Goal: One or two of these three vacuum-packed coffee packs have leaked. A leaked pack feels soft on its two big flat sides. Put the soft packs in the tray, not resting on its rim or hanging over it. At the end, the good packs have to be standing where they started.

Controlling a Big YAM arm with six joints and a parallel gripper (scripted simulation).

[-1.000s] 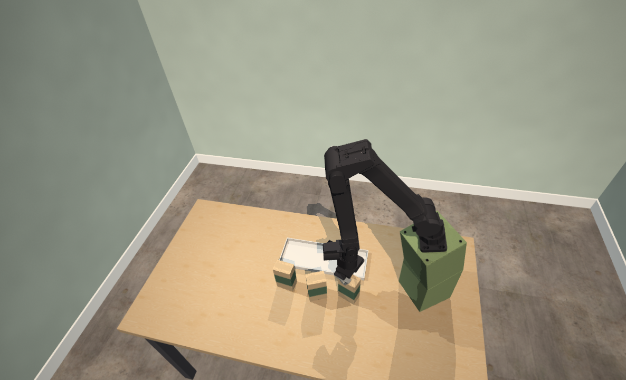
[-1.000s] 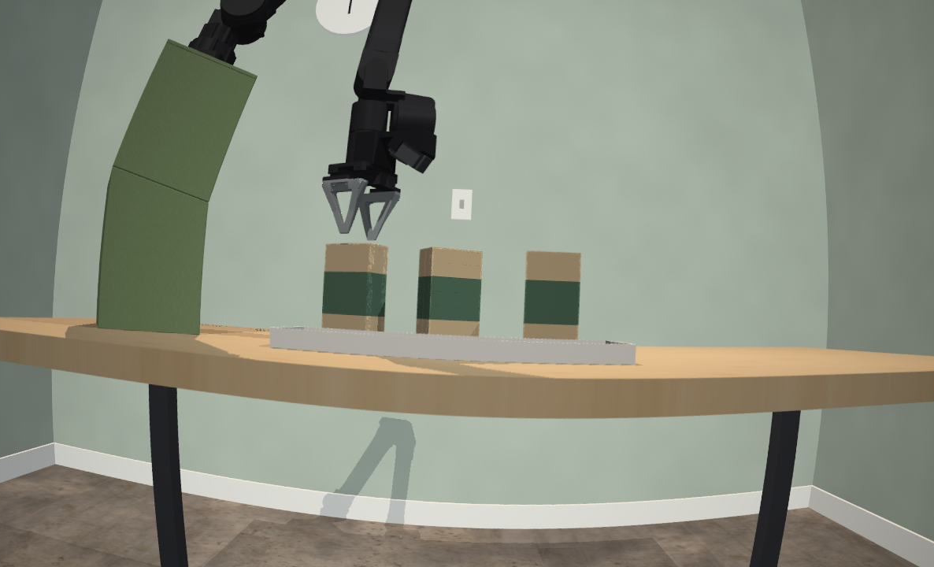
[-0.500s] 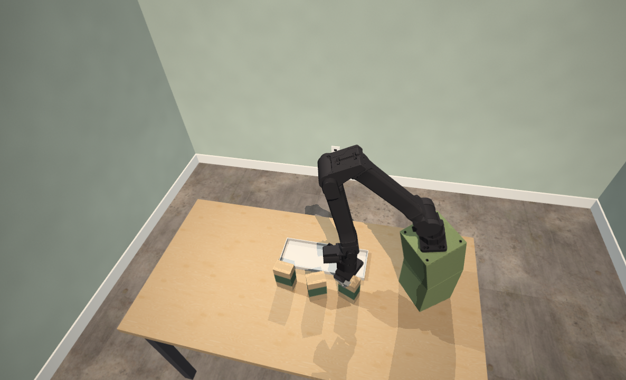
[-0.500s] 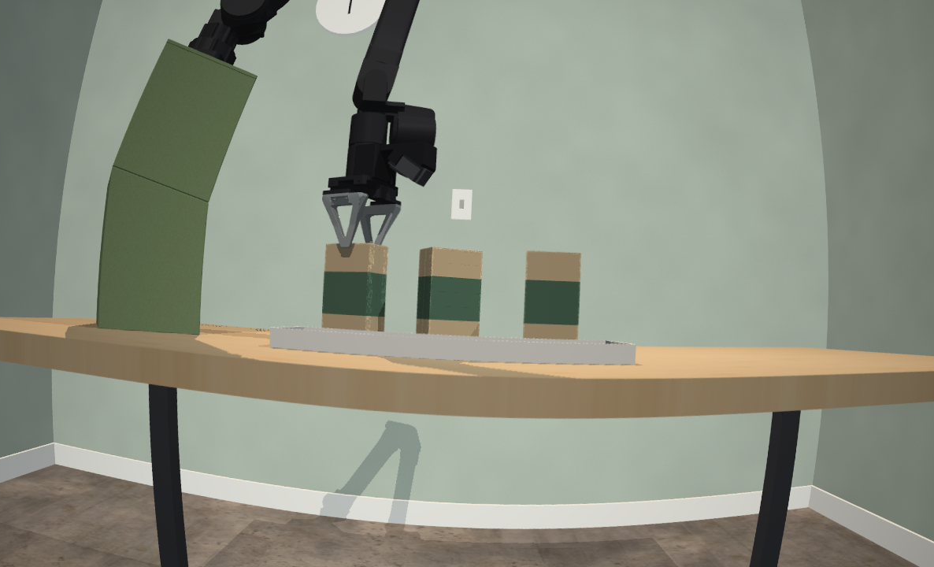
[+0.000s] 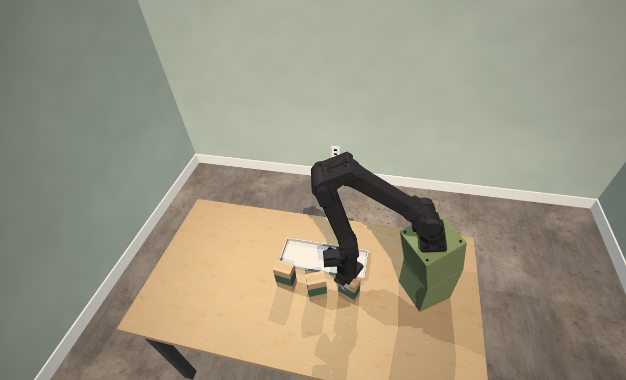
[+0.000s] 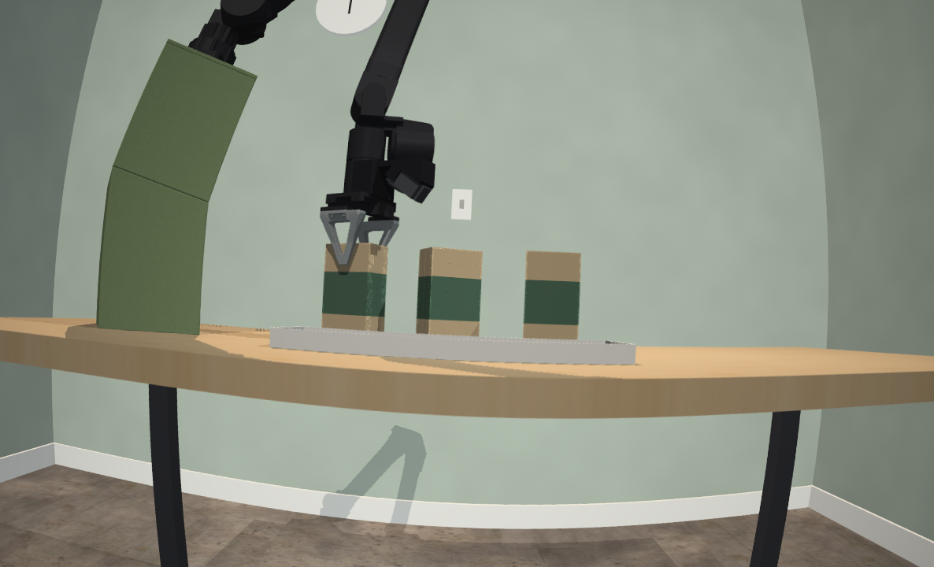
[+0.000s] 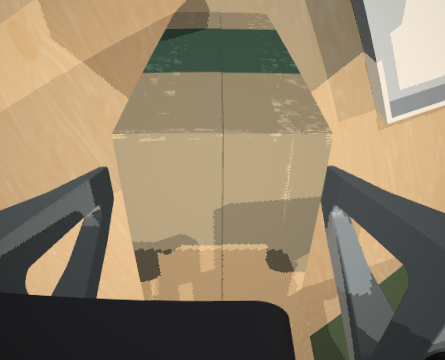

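— So what do these coffee packs look like from where you're standing?

— Three blocky upright bricks, tan at top and bottom with a dark green band round the middle. The one nearest the green pedestal (image 5: pixel 440 278) (image 6: pixel 157 204) is the coffee pack under the arm (image 5: pixel 341 221) (image 6: pixel 386 63); call it the near pack (image 5: pixel 349 291) (image 6: pixel 353 299) (image 7: pixel 222 175). Its top is flat tan with a thin seam down the middle, edges pretty crisp, and pale glinty flecks show on the side by the band.

— And the others?

— Middle pack (image 5: pixel 316 285) (image 6: pixel 449 292) and far pack (image 5: pixel 284 275) (image 6: pixel 552 296), same colours, both upright on the desk (image 5: pixel 201 283) (image 6: pixel 738 366) (image 7: pixel 12 160), spaced apart. Can't tell by eye which ones are soft, tbh.

— Has it grabbed anything?

— Nope. The end effector (image 5: pixel 347 285) (image 6: pixel 361 255) (image 7: pixel 217 181) is open pretty wide, one finger either side of the near pack's top, not gripping it. Whether a finger brushes it, I can't tell.

— Where's the tray?

— White shallow tray (image 5: pixel 305 241) (image 6: pixel 456 347) (image 7: pixel 383 92), right beside the row. All three packs stand outside it.
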